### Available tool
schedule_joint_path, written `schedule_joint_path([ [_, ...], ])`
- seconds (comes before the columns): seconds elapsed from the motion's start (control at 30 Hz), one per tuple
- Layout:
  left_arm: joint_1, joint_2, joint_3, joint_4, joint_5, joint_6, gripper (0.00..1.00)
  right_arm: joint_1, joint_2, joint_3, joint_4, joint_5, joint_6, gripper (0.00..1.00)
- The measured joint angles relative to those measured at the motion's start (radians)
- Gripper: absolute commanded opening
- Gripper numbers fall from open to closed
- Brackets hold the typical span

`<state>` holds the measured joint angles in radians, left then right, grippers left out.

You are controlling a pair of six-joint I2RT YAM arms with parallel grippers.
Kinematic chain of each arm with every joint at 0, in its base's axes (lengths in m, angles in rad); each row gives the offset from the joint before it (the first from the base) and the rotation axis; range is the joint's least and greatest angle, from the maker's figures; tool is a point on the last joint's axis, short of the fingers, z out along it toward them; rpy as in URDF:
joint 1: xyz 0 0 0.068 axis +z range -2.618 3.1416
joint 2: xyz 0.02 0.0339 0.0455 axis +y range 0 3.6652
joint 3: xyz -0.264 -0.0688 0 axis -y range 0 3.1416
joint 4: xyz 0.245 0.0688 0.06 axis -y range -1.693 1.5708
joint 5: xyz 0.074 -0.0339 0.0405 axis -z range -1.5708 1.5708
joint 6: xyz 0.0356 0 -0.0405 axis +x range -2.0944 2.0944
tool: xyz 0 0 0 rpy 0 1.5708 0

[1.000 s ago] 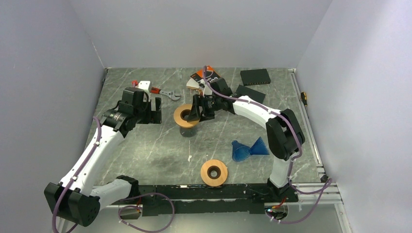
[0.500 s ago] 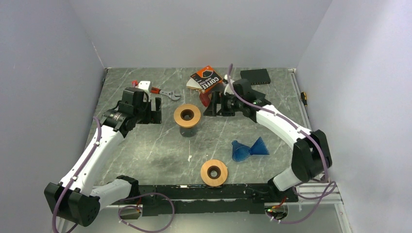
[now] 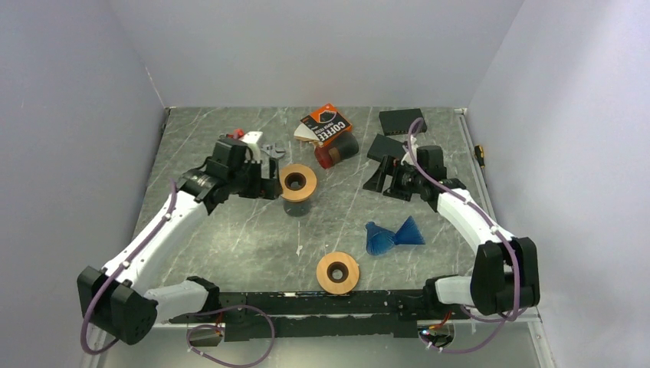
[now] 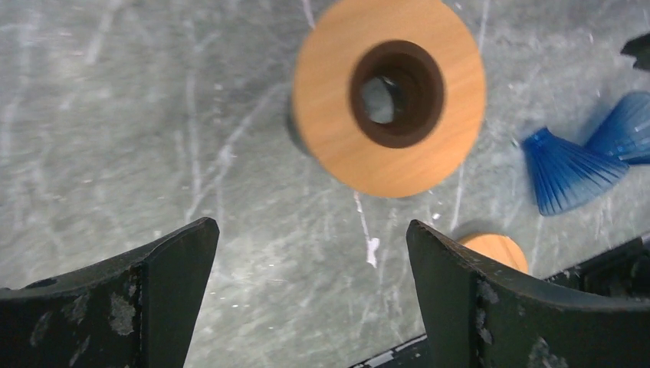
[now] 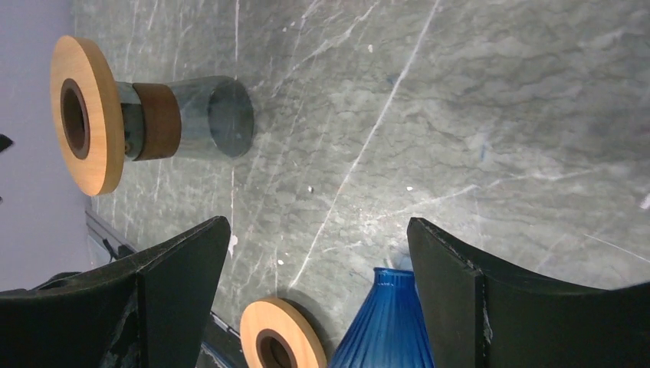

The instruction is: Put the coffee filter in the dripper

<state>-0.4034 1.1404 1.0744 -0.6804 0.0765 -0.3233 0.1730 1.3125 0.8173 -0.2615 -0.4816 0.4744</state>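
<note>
The dripper [image 3: 297, 182] has a round wooden top on a glass base and stands mid-table; it also shows in the left wrist view [image 4: 389, 96] and the right wrist view [image 5: 84, 115]. The coffee filter pack [image 3: 326, 124], orange and black, lies behind it with pale filters fanning from its left end. My left gripper [image 3: 264, 186] is open and empty just left of the dripper; in its wrist view [image 4: 310, 230] only bare table lies between the fingers. My right gripper [image 3: 381, 180] is open and empty, well right of the dripper [image 5: 318, 226].
Two blue ribbed cones [image 3: 392, 234] lie on their sides at centre right. A second wooden ring [image 3: 338, 272] sits near the front edge. A dark red jar [image 3: 337, 152] lies by the filter pack. Black boxes [image 3: 402, 121] are at the back right, and a wrench [image 3: 270, 149] at the back left.
My right gripper has drawn back from the dripper to the right, uncovering the dark red jar and the filter pack. My left gripper has moved right, up to the dripper's left side.
</note>
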Motion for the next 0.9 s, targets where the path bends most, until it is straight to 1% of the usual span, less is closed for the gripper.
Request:
schedule_joint_path([
  [0.1,-0.085,0.047,0.012,0.013,0.013,-0.034,1.0,-0.047,-0.028,-0.024,0.002,-0.026,-0.003,0.91],
  [0.27,-0.274,0.144,0.088,0.04,-0.022,-0.068,1.0,-0.16,-0.043,-0.076,0.025,-0.083,0.0,0.91],
  [0.4,-0.442,0.268,0.192,0.068,-0.102,-0.066,0.99,-0.248,-0.043,-0.118,0.044,-0.135,0.017,0.91],
  [0.5,-0.573,0.384,0.275,0.082,-0.188,-0.053,0.99,-0.299,-0.043,-0.138,0.054,-0.162,0.027,0.91],
  [0.63,-0.707,0.522,0.333,0.123,-0.27,-0.016,0.95,-0.336,-0.043,-0.143,0.053,-0.181,0.031,0.9],
  [0.8,-0.816,0.647,0.34,0.187,-0.324,0.029,0.92,-0.39,-0.051,-0.164,0.054,-0.188,0.031,0.9],
  [0.87,-0.839,0.687,0.341,0.212,-0.334,0.034,0.89,-0.407,-0.052,-0.175,0.054,-0.193,0.031,0.9],
  [0.9,-0.848,0.708,0.347,0.219,-0.34,0.037,0.85,-0.415,-0.052,-0.18,0.054,-0.198,0.031,0.9],
])
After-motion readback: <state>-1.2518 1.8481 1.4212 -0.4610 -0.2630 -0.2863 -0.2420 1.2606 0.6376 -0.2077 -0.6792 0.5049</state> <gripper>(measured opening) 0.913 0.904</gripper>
